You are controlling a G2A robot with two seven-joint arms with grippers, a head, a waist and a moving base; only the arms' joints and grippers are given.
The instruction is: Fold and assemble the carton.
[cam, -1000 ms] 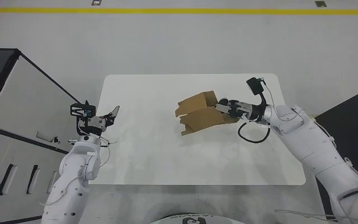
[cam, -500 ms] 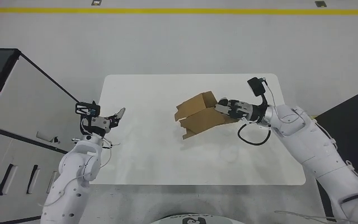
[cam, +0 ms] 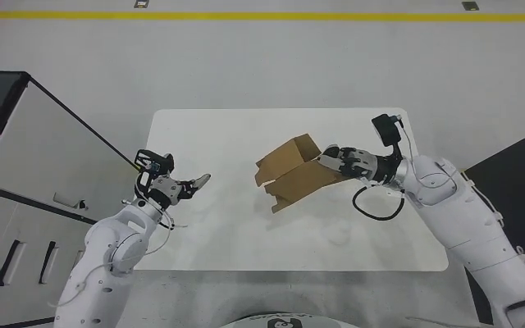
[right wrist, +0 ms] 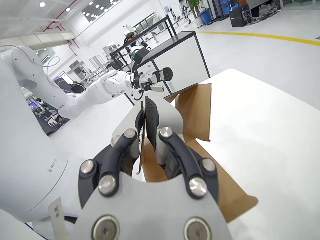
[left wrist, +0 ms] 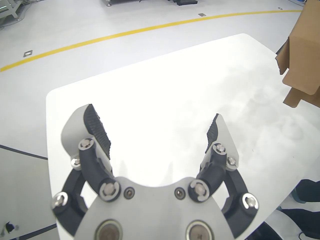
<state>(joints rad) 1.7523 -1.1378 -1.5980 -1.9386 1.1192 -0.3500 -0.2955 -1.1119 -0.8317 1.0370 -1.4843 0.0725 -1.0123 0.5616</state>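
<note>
A white table with rounded corners (cam: 246, 238) carries the work. Over its middle, toward the right arm's side, sits the brown cardboard carton (cam: 289, 168), tilted, its end flaps hanging loose and unfolded and its inside open toward the right wrist camera. Whether its lower edge touches the tabletop cannot be told. The right gripper (right wrist: 145, 108) is at the carton's end nearest the right arm, pinched tight on a thin cardboard panel there, with the black ribbed pads (right wrist: 151, 118) pressed flat against both faces of the panel. The left gripper (left wrist: 153, 111) hangs over the table's opposite side, well apart from the carton and pointed toward the table's far edge, its two fingers spread wide with nothing between them.
</note>
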